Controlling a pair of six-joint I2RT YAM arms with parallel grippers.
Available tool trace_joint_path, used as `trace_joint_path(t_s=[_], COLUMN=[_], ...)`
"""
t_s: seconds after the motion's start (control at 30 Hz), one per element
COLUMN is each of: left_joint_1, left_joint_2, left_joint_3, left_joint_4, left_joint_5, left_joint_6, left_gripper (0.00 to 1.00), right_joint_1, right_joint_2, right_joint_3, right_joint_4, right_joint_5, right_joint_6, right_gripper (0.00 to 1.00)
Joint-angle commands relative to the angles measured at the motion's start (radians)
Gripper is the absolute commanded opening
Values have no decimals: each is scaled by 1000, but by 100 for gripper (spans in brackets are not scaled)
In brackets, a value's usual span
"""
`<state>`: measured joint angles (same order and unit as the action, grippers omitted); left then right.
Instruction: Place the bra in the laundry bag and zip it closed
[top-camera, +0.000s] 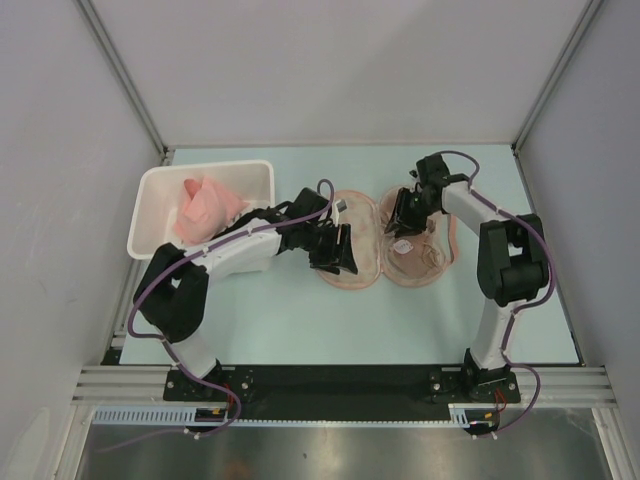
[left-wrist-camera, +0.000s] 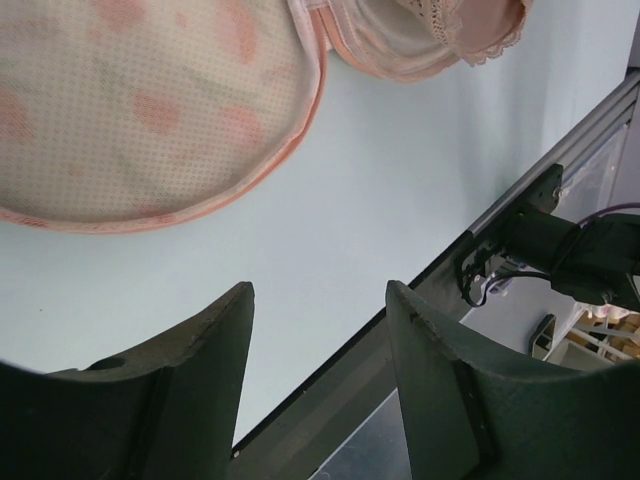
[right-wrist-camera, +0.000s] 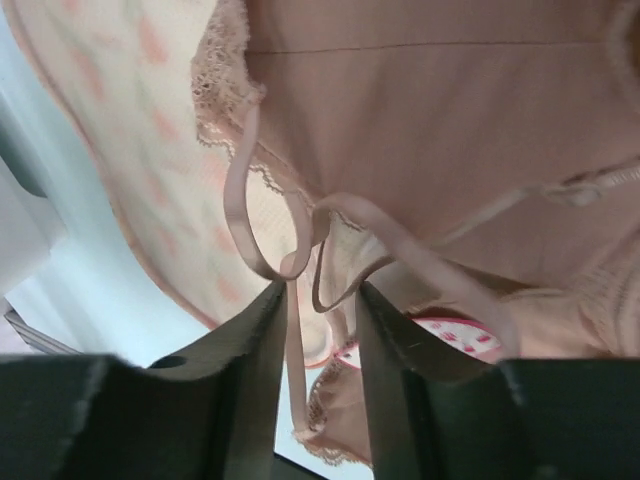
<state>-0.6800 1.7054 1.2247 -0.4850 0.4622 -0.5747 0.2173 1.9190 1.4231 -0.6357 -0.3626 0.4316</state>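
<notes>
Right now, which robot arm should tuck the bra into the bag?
The right arm, probably. The right gripper sits right over the bra, with a strap between its fingers. The left gripper is open and empty by the laundry bag's other half.

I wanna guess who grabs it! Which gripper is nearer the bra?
Right. The right gripper hangs over the bra, strap between its fingers; the left gripper sits apart, by the laundry bag.
</notes>
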Motion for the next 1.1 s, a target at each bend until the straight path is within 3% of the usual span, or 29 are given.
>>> trace_joint_path(t_s=[0.0,0.23,0.37,0.47,0.57,0.77,1.07], left_joint_1=[7,22,33,37,39,63,71], left_joint_2=[-41,-49,-70,-73,-46,124,275], left_joint_3=[32,4,-21,-16,1,90,245], left_joint_4=[-20,-56,-113,-153,-162,-178,-171], left_joint_5=[-39,-100,-253,-359,-434,-517,-588], left_joint_6=[24,21,-13,-37,-34,-17,-8], left_gripper=[61,61,64,65,73,74,62], right_joint_1=[-39,-85,-117,-185,-260,-283,-286], right_joint_2=[-90,-219,-253,-287,-298,-322,-423], right_joint_3=[8,-3,-6,-9,-16,-87,-196], right_joint_4=[-54,-143,-191,-217,-191,-139,-93], right_joint_5=[-25,-79,-130,-127,-136,-69,0], right_joint_6=[-45,-80,-120,-136,-123,-70,-56], right_gripper=[46,65,73,73,74,74,74])
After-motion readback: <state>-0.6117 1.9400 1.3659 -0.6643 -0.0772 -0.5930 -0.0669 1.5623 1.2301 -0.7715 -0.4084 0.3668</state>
